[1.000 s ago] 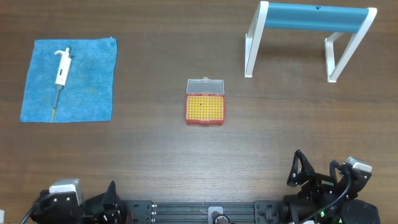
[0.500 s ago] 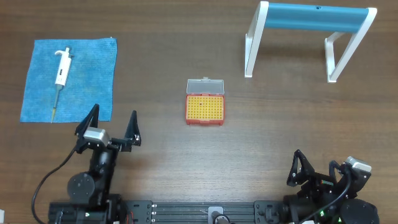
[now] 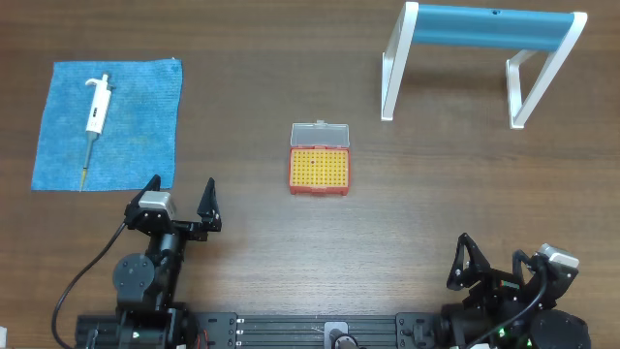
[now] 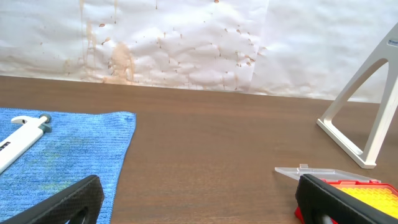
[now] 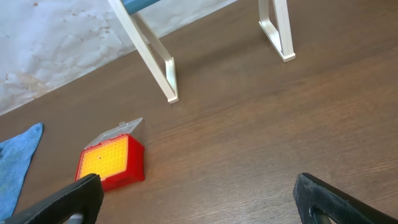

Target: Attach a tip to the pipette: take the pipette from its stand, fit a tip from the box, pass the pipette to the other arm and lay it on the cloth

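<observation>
We find the white pipette [image 3: 94, 114] lying on the blue woven cloth [image 3: 136, 145] at the far left of the dark brown wooden table [image 3: 407, 204]. Its thumb-button end points away from the arm bases and its narrow end, which carries a yellowish tip, points toward them. It lies wholly within the cloth, close to the cloth's left edge, and nothing grips it.

The left gripper [image 3: 181, 186] stands just beside the cloth's near right corner. Its 2 black fingers are spread wide and nothing is between them. In its wrist view the left gripper [image 4: 199, 214] faces across the table, with the cloth and the pipette to one side and the tip box to the other.

The right gripper [image 3: 491, 254] sits raised at the near right of the table, close to its base and well apart from every task item. Its 2 fingers are likewise spread wide and hold nothing.

The red plastic tip box [image 3: 320, 171] rests near the table's centre, showing rows of yellow tips, with its clear lid folded back.

The stand [image 3: 484, 29], 1 blue bar on white legs, occupies the far right and holds nothing.
</observation>
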